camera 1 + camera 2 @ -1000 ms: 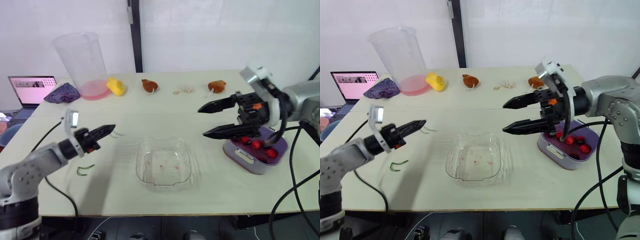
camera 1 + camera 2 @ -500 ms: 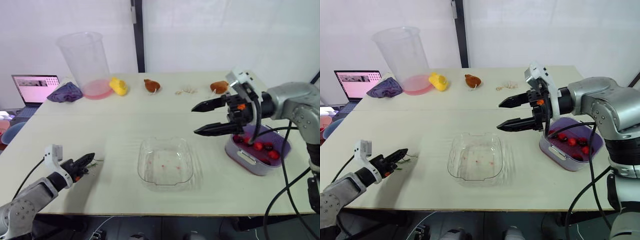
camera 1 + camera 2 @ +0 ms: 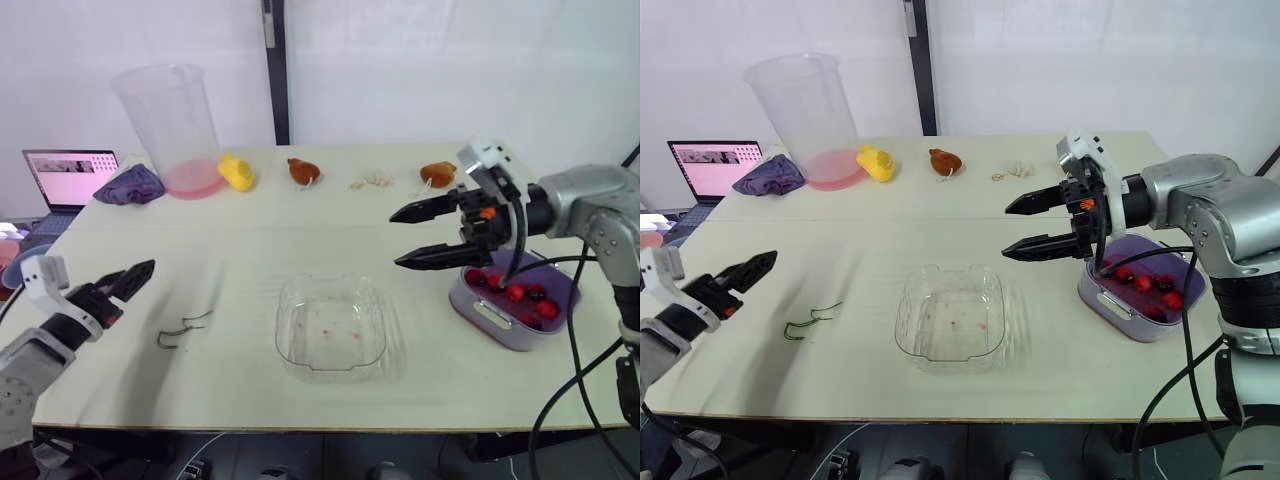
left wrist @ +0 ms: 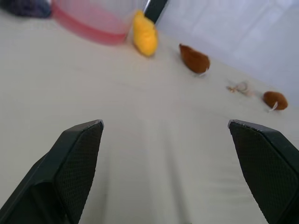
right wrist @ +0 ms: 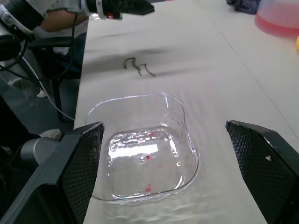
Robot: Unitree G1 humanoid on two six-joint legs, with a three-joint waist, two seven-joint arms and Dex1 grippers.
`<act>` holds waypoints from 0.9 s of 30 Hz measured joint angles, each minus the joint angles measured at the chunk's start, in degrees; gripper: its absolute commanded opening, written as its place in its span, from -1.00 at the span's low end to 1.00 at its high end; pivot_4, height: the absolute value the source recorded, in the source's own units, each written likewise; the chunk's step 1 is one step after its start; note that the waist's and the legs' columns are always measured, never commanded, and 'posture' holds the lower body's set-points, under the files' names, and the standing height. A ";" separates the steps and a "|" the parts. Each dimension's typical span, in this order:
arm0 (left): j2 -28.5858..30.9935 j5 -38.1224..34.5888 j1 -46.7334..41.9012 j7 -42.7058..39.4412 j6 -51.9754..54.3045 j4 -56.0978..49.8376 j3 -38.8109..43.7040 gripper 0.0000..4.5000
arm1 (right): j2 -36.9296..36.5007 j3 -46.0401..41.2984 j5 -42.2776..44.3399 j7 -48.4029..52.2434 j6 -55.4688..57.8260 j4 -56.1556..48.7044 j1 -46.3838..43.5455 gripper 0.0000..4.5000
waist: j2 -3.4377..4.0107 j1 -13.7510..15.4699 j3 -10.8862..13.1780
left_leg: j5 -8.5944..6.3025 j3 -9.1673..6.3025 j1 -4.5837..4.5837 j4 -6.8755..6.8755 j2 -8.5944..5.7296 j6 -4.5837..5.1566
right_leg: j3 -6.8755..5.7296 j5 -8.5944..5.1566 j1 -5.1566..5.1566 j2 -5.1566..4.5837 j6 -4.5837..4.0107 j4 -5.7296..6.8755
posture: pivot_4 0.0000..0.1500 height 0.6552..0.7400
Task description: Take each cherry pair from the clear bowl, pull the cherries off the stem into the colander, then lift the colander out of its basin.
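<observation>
Both grippers spread: left gripper [image 3: 141, 271] withdrawn from green stems [image 3: 185, 328], right gripper [image 3: 396, 240] barely shifted.

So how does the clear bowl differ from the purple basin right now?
The clear bowl is see-through and holds no cherries, just a few red specks; the purple basin is opaque and holds several red cherries. The clear bowl sits in the middle of the table; the purple basin sits on the robot's right, near the open right gripper. Both are rounded squares standing flat on the table.
</observation>
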 measured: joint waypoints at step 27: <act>18.39 13.71 -35.21 -56.15 -4.00 3.39 -40.15 0.99 | -10.06 -69.73 -14.84 1.65 18.11 -20.46 79.23 1.00 | 0.07 0.13 0.00 | -0.33 0.21 0.10 0.00 0.03 0.61 | 0.00 -0.01 0.20 0.15 0.02 -0.04 | 1.00 1.00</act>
